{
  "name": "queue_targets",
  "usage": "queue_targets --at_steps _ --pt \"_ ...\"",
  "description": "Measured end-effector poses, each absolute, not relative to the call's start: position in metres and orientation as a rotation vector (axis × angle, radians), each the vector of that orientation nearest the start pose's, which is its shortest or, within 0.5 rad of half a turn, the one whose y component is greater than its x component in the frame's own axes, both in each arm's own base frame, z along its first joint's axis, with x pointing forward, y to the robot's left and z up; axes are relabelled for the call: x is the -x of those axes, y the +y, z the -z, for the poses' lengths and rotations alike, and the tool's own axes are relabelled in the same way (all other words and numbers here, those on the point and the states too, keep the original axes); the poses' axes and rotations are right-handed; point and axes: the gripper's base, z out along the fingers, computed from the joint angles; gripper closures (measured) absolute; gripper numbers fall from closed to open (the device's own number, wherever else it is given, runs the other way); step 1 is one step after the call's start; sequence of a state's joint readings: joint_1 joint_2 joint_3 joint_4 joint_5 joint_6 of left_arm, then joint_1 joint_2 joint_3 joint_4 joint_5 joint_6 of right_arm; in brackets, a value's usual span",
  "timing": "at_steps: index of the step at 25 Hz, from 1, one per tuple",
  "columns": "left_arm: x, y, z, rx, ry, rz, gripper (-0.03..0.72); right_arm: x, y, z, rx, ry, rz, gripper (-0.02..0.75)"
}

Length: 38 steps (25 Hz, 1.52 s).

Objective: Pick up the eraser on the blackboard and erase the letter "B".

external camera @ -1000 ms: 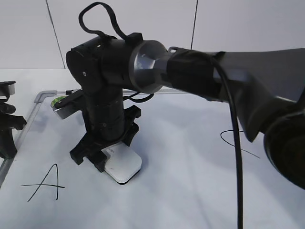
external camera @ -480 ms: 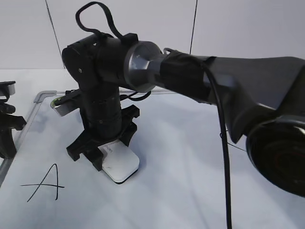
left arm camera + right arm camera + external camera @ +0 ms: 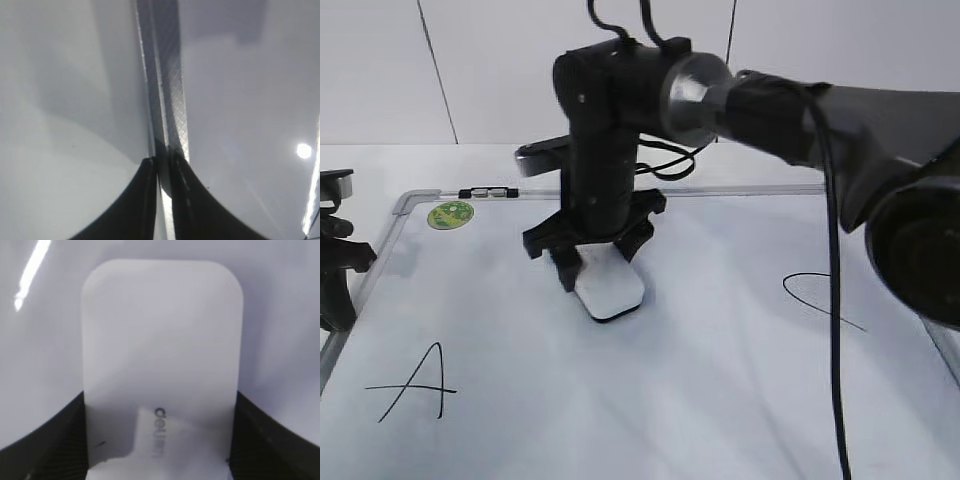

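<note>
The white eraser (image 3: pixel 610 290) lies flat on the blackboard (image 3: pixel 720 390), a white board with a grey frame. My right gripper (image 3: pixel 600 262) reaches across to the board's middle-left and is shut on the eraser's far end. In the right wrist view the eraser (image 3: pixel 160 340) fills the space between the two black fingers of the right gripper (image 3: pixel 160 407), grey lettering up. No letter "B" shows in any view. My left gripper (image 3: pixel 335 290) rests at the board's left edge; in the left wrist view its fingers (image 3: pixel 162 165) are shut above the grey frame strip (image 3: pixel 167 90).
A handwritten A (image 3: pixel 415 385) is at the front left and part of a C (image 3: pixel 815 298) at the right, partly behind the right arm. A round green sticker (image 3: pixel 451 213) sits in the far left corner. White walls stand behind the table.
The right gripper has slid the eraser to the right and farther back across the board, away from the A. The green sticker is uncovered. The left gripper has not moved.
</note>
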<state>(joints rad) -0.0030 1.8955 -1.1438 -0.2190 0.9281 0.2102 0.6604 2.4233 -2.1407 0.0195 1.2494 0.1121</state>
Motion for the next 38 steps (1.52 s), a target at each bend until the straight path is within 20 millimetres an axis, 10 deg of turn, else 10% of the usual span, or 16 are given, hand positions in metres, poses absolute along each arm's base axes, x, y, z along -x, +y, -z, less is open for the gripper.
queue_targets --at_steps 9,25,38 --pt "-0.337 -0.017 -0.151 -0.123 3.13 0.277 0.636 -0.414 0.283 -0.163 0.73 2.904 -0.044 0.215" --pt "-0.336 -0.017 -0.151 -0.127 3.135 0.275 0.636 -0.341 0.369 -0.162 1.089 2.767 -0.023 0.215" --pt "-0.335 -0.017 -0.151 -0.123 3.145 0.281 0.636 -0.343 0.359 -0.164 1.06 2.775 -0.038 0.215"
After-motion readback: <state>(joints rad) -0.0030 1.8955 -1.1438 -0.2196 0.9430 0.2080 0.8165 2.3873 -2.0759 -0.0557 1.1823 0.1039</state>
